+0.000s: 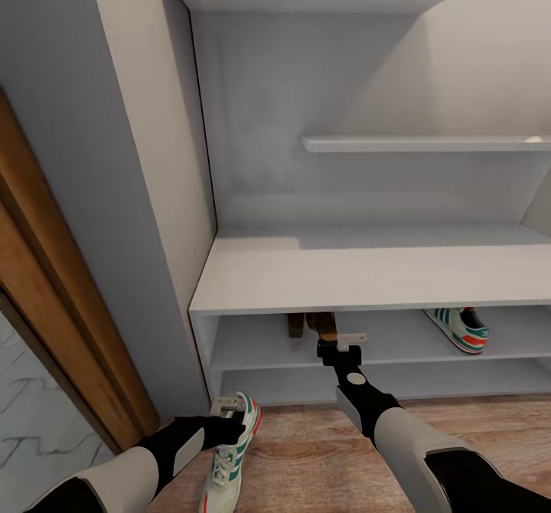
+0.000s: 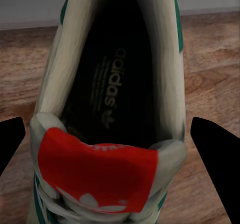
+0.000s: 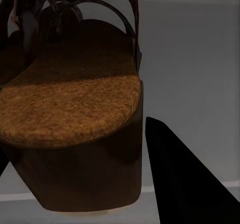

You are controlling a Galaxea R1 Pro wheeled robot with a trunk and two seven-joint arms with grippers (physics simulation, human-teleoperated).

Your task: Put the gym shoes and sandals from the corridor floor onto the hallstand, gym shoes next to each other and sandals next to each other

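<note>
With the left gripper holding the gym shoe above the floor and the right gripper spread at the shelved sandal, a careless withdrawal risked dragging that sandal off the hallstand.

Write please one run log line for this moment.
left gripper: holding sneaker above floor | right gripper: at sandal on upper shelf | second sneaker: shelved

Grey wall, wooden door frame, marble-patterned panel.
</note>
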